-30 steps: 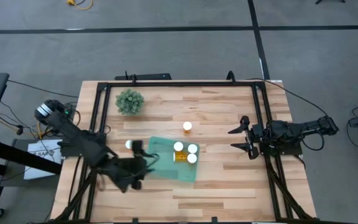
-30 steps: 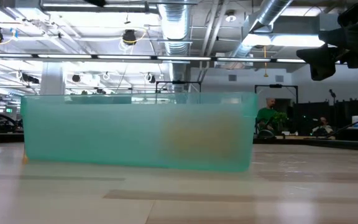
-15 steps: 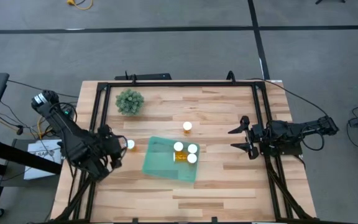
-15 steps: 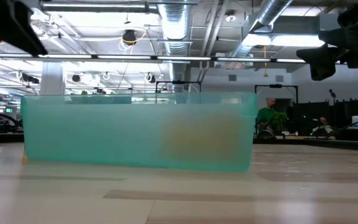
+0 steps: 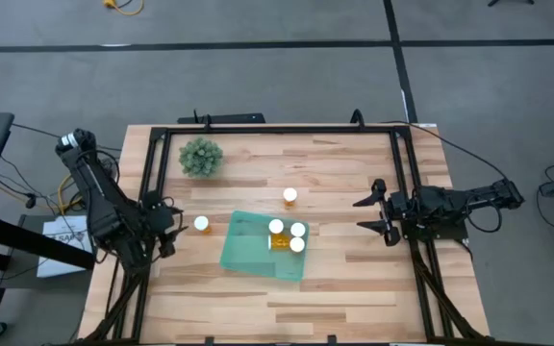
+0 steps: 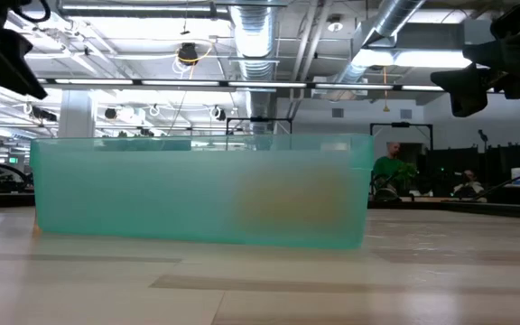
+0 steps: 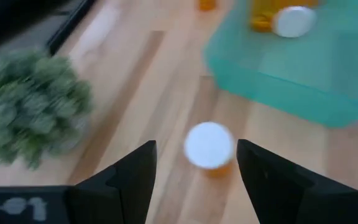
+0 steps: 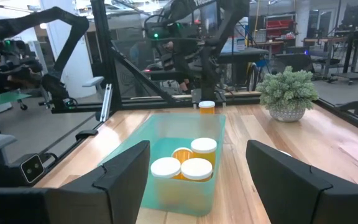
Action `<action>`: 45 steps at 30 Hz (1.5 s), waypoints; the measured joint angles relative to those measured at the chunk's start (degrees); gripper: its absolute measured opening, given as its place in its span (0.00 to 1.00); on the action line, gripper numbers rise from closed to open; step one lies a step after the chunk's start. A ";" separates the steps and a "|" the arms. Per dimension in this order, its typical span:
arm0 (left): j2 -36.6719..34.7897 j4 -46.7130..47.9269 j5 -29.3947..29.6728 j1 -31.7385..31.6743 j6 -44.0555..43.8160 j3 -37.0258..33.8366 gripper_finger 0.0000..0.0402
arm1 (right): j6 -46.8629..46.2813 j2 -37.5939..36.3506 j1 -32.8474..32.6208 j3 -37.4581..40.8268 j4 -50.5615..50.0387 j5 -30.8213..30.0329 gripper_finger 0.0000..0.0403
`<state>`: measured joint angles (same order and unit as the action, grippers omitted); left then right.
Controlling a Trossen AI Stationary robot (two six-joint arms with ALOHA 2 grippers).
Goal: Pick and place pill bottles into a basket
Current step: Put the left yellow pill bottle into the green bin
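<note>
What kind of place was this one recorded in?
Probably a robotics lab or industrial workshop: exposed silver ducts run under a ceiling of strip lights, other workstations stand behind, and the wooden table sits in a black metal frame on a grey concrete floor.

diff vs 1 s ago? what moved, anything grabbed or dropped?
The left arm pulled back from over the basket's left end to the table's left edge; the left gripper, open and empty, now faces the loose pill bottle left of the basket. Nothing was grabbed or dropped. Unchanged: four bottles in the basket, one bottle behind it, the plant, and the right gripper parked at the right edge.
</note>
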<state>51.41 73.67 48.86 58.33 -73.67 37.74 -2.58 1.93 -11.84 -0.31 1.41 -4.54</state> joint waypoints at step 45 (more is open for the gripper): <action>-51.23 -65.71 -9.58 -10.67 71.70 -26.91 0.53 | -0.01 0.01 -0.01 0.00 0.00 0.00 0.65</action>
<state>0.19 7.96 39.28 47.66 -1.97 10.83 -2.59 1.93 -11.85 -0.31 1.41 -4.54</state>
